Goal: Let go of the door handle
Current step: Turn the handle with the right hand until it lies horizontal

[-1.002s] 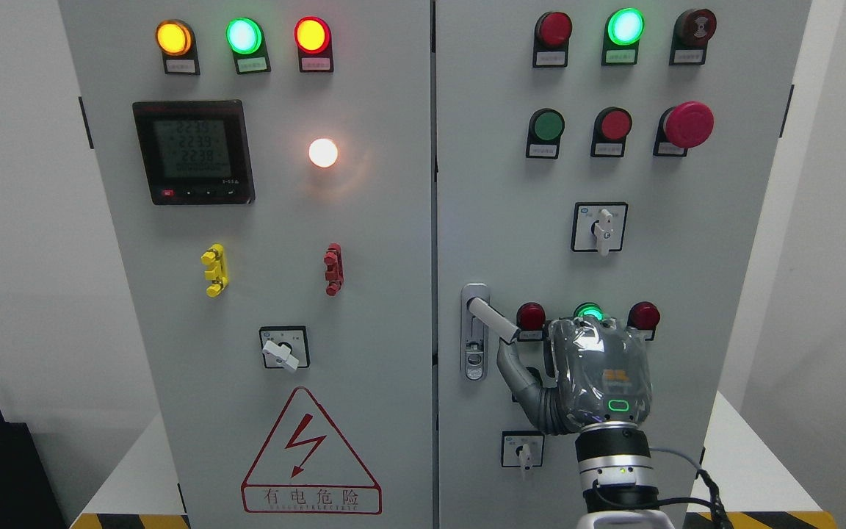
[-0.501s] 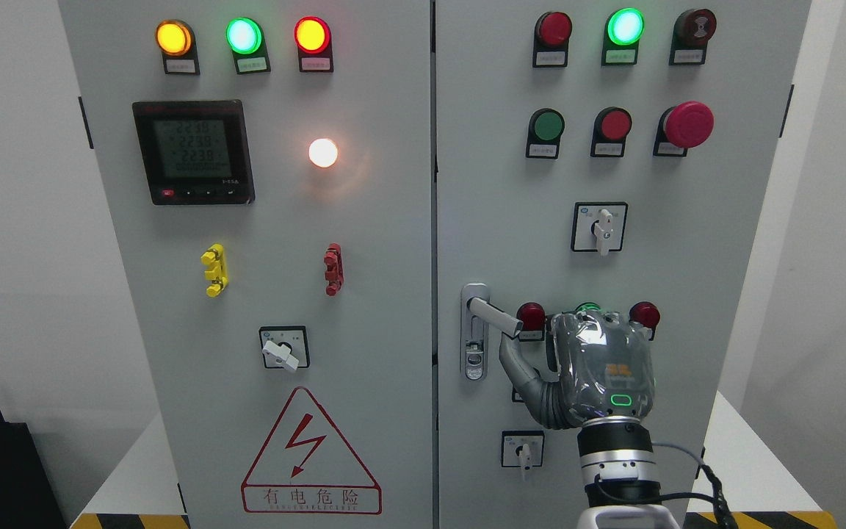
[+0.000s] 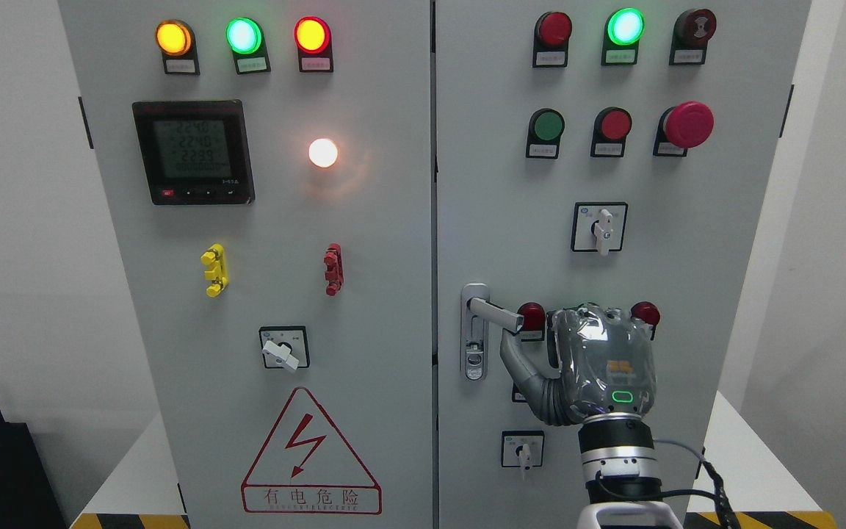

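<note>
Up in the cabinet's [image 3: 393, 353] top left corner: orange light [image 3: 173, 37], green light [image 3: 244, 35], red light [image 3: 312, 34]. Below them, black screen [image 3: 194, 152]. Near the bottom edge, red warning triangle [image 3: 311, 460]. Toward the top right, big red button [image 3: 688, 124].

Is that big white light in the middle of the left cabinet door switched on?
On. The round white indicator light glows brightly and throws a warm halo onto the grey left cabinet door around it.

Meter display [image 3: 193, 150] rows: 2240, 2240, 2239; warning triangle [image 3: 311, 453] w/ bolt reads 有电危险; small lamp labels too small to read.
</note>
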You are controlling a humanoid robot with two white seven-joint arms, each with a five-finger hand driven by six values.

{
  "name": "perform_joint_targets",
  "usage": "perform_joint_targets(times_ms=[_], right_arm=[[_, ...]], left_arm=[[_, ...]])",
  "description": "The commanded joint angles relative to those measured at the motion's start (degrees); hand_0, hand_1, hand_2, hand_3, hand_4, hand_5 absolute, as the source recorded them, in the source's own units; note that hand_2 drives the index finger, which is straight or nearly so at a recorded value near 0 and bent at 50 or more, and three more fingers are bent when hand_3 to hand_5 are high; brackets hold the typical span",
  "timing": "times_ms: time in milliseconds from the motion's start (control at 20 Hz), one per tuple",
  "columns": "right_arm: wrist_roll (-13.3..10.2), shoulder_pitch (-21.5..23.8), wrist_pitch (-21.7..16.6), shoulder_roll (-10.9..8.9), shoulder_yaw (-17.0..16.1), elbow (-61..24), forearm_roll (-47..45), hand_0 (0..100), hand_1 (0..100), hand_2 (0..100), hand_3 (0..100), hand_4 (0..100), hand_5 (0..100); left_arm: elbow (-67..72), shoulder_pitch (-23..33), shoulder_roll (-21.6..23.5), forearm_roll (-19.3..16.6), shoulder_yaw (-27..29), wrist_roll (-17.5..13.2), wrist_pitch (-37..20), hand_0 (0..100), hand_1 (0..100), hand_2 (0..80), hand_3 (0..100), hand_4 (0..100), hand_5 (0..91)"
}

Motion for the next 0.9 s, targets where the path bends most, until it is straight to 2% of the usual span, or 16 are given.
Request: perform_joint_targets(times_ms=[0,301,501,752,852], right_arm=[[-0.03,-0.2,0.05,0.06,-0.32,-0.01,0.0,45,14,95,100,100,97],[-0.03,0.24,0.05,0.06,-0.23,-0.09,-0.17,45,14,95,100,100,97],[-0.55,2.17,-0.39,-0.03,0.03,-0.97,-0.35,45,14,95,100,100,97],[-2.22,5.15,-2.5,0.06,0.3,-3.34,-0.44,45,14,95,100,100,97],[-4.5,7.7,-5.04,0.06,0.3,-5.36,-0.53,46,14,95,100,100,97]], left_arm=[[0.97,0.02,0.0,0.0,0.62,0.05,0.04,12,39,0.0,0,0,0.0],[0.97,0.02,0.0,0.0,0.62,0.05,0.04,12,39,0.0,0,0,0.0],[0.97,0.02,0.0,0.0,0.62,0.05,0.04,12,39,0.0,0,0,0.0],[0.97,-0.07,0.0,0.0,0.62,0.05,0.04,12,39,0.0,0,0,0.0],[0.97,0.02,0.0,0.0,0.62,0.05,-0.05,12,39,0.0,0,0,0.0]])
